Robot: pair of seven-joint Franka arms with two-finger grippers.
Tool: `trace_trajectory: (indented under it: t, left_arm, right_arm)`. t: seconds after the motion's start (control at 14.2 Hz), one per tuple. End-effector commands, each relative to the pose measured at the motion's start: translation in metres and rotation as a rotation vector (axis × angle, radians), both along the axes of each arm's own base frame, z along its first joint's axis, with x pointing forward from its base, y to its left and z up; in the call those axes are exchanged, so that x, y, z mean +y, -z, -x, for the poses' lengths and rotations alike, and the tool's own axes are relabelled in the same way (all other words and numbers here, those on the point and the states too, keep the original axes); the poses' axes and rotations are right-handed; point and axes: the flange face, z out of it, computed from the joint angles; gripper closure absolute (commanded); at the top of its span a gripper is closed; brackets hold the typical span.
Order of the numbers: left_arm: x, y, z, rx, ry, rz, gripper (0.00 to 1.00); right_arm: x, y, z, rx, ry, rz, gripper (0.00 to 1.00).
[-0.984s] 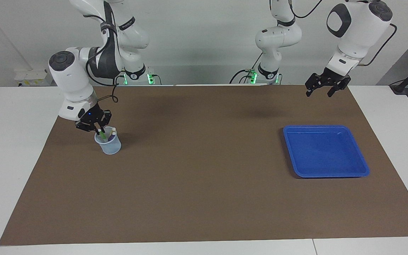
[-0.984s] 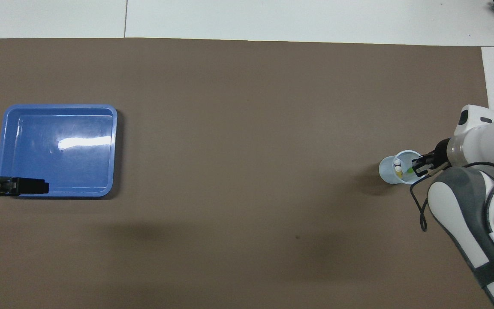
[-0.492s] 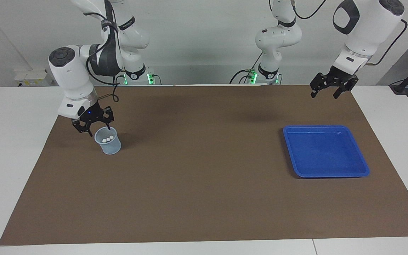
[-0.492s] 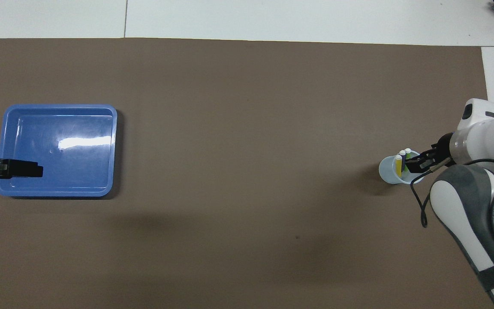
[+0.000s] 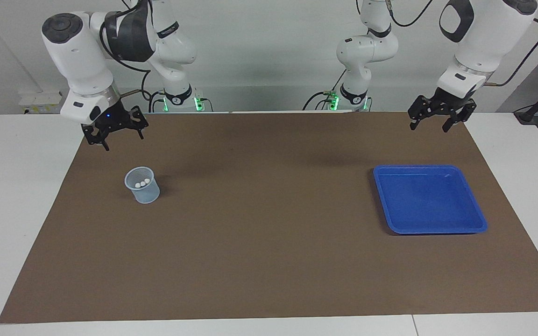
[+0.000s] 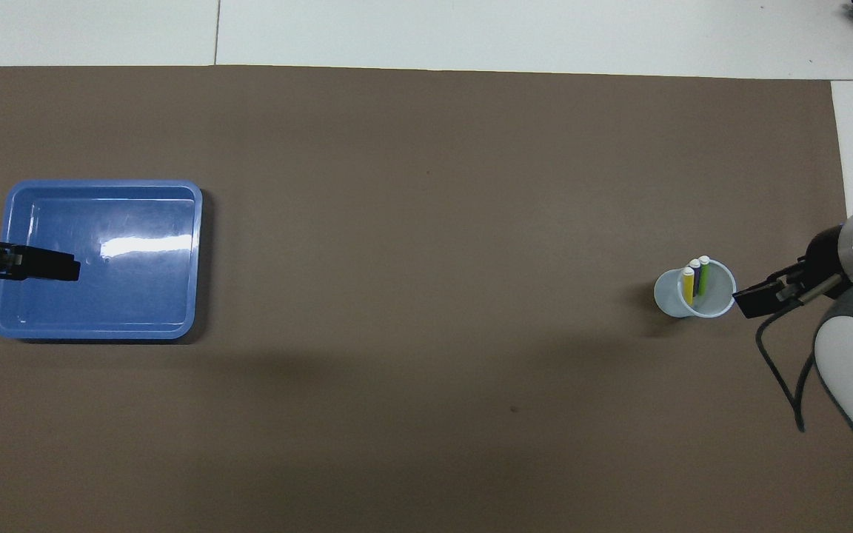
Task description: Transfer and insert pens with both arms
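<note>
- Right gripper (image 5: 114,135): fingers spread and empty, raised over the mat (image 5: 269,261) at the right arm's end.
- The cup (image 5: 142,185) stands below it, farther from the robots, well apart.
- The pens (image 6: 695,279) stand upright in the cup, caps up; none lie loose.
- Left gripper (image 5: 434,119): fingers apart, empty, waiting in the air by the tray (image 5: 477,219), which holds nothing; judging by this, insertion looks done.

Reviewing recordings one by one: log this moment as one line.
pens: all three in cup | tray: no pens | right gripper: open, raised, holding nothing | left gripper: open, waiting
</note>
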Motion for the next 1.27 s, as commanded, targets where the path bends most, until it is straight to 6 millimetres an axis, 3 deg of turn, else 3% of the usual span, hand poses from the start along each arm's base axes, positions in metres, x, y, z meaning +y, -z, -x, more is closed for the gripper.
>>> trace_trajectory:
  t: [0.0,0.14,0.28,0.49,1.05,1.2]
  left_arm:
    - [-0.007,-0.015,-0.015,0.012,0.026,-0.054,0.0]
    - [-0.008,-0.01,-0.013,0.029,0.028,-0.053,0.0]
    - [-0.014,-0.007,-0.012,0.049,0.027,-0.035,0.0]
    - [-0.012,-0.002,-0.017,0.06,-0.062,-0.024,0.0]
    - [-0.009,-0.005,-0.019,0.08,-0.075,-0.008,0.0]
    - [-0.009,-0.004,-0.016,0.1,-0.076,-0.008,0.0]
  right_arm:
    - [0.02,-0.036,0.019,0.024,0.023,0.0,0.0]
    - [0.023,-0.059,0.023,0.025,0.021,0.0,0.0]
    - [0.04,-0.079,0.02,0.028,-0.006,-0.01,0.0]
    - [0.049,-0.082,0.018,0.015,0.112,-0.022,0.0]
    - [0.037,-0.047,-0.006,-0.036,0.146,-0.043,0.0]
    - [0.045,-0.037,-0.005,-0.053,0.14,-0.045,0.0]
